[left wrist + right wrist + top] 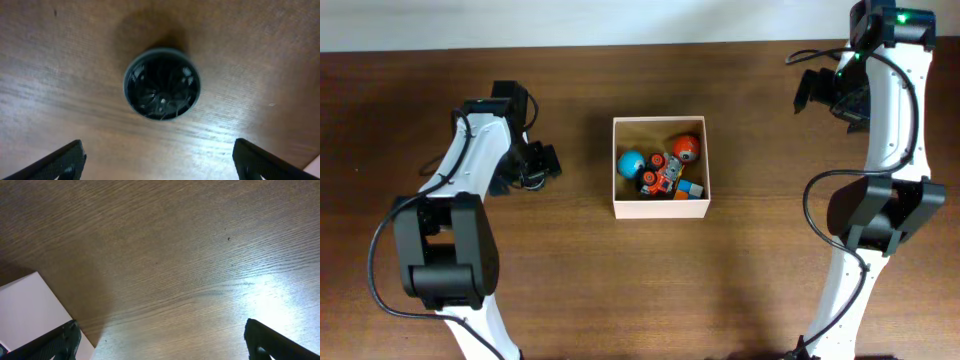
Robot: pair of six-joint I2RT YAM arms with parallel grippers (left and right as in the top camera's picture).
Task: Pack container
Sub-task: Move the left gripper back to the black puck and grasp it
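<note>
Brown wood-grain desk (570, 260) carries the container (660, 209) at its middle, between the two arms and apart from both; white outer walls, tan cardboard inside, open top. Contents, from the near wall back: a blue block (693, 188) in the near right corner; an orange and grey toy vehicle (663, 176) at the centre; a blue ball (631, 162) by the left wall; an orange ball-like toy (686, 148) towards the far right corner. No toy is seen lying outside the box in the overhead view; packing is judged largely done. One doubt: the left wrist view shows a dark round item (162, 84) on the desk; whether it is a fitting in the wood or a loose piece to be packed cannot be told; if loose, one pick is left.

Left hand (542, 162) hovers left of the container, well apart from it; its fingers (60, 162) stand spread wide to either side of the dark round item, touching nothing and holding nothing. Right hand (810, 92), farther back and to the right, is likewise spread wide and empty; bare desk lies between its fingers; a white surface, likely the container's wall, shows at the lower left of its wrist view.
</note>
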